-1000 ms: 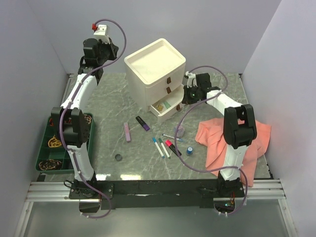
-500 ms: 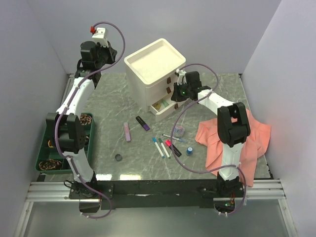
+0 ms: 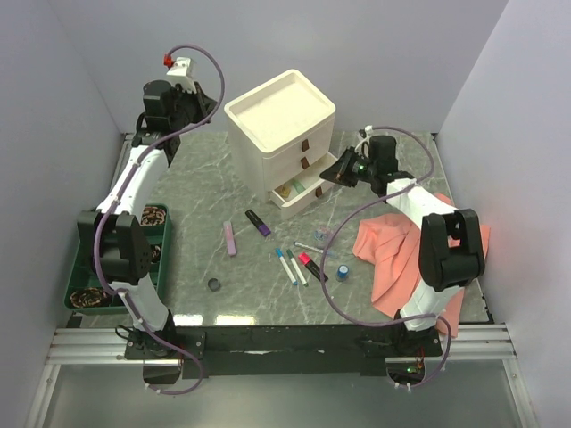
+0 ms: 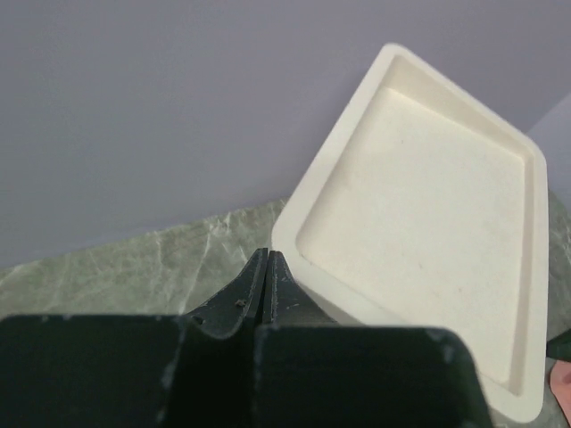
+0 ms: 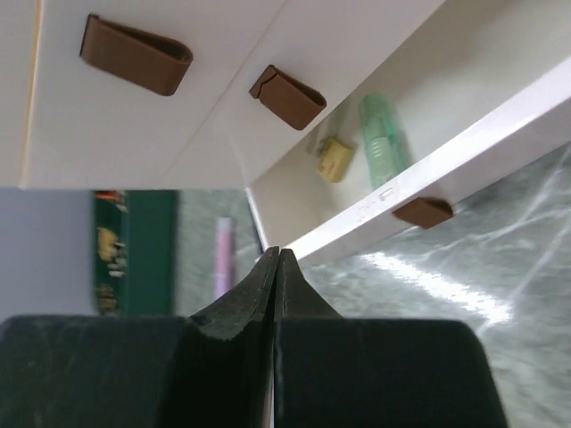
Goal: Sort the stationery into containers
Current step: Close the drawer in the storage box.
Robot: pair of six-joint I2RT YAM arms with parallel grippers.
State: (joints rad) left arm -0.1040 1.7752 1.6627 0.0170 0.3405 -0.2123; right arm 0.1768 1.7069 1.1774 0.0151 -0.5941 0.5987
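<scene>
The cream-white drawer box (image 3: 281, 125) stands at the back; its bottom drawer (image 3: 299, 194) is pulled out and holds a green highlighter (image 5: 384, 134). My right gripper (image 3: 330, 175) is shut and empty, just right of that drawer's front (image 5: 419, 174). My left gripper (image 3: 203, 100) is shut and empty, raised beside the box's tray top (image 4: 437, 205). On the table lie a purple highlighter (image 3: 259, 223), a lilac highlighter (image 3: 231, 239), two blue-capped pens (image 3: 290, 266), a red-and-black marker (image 3: 311, 266), a tape roll (image 3: 323, 236), a vial (image 3: 343, 272) and a dark disc (image 3: 214, 284).
A salmon-pink cloth (image 3: 401, 254) lies at the right under my right arm. A green compartment tray (image 3: 94, 267) with small items sits at the left edge. A small yellow item (image 5: 332, 160) lies in the open drawer. Walls close in at the back and sides.
My right gripper has risen, staying just right of the bottom drawer's front. The bottom drawer stays pulled out. My left arm has shifted slightly.
</scene>
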